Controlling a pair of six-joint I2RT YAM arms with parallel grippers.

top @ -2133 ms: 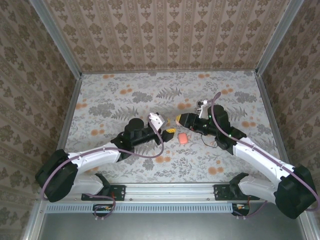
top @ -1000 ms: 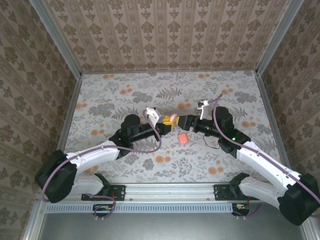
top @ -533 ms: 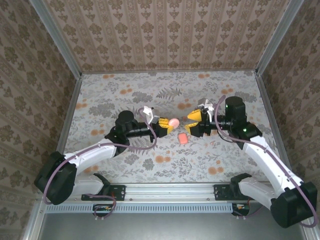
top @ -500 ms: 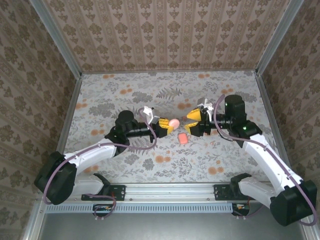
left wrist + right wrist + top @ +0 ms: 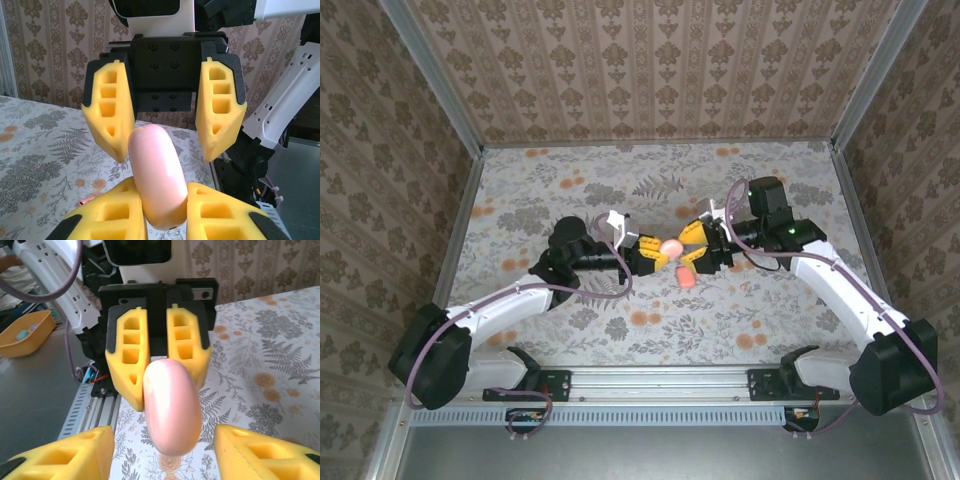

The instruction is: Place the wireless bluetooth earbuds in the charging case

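Charging case (image 5: 670, 246): held above the table's middle, pinched at one end; no open lid is seen.
Left gripper (image 5: 655, 252): clamped on the case from 9 o'clock.
Right gripper (image 5: 692, 247): at 3 o'clock, jaws spread either side of the case's free end, not touching.
Handling: judged light, rigid, glossy and rounded, so slip is likely; the broad faces should be taken.
Pink piece (image 5: 687, 277): on the table at 5 o'clock of the case; whether it is an earbud cannot be told.

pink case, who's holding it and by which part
The left gripper, clamped on one end of the case. The right gripper stands open around the free end.
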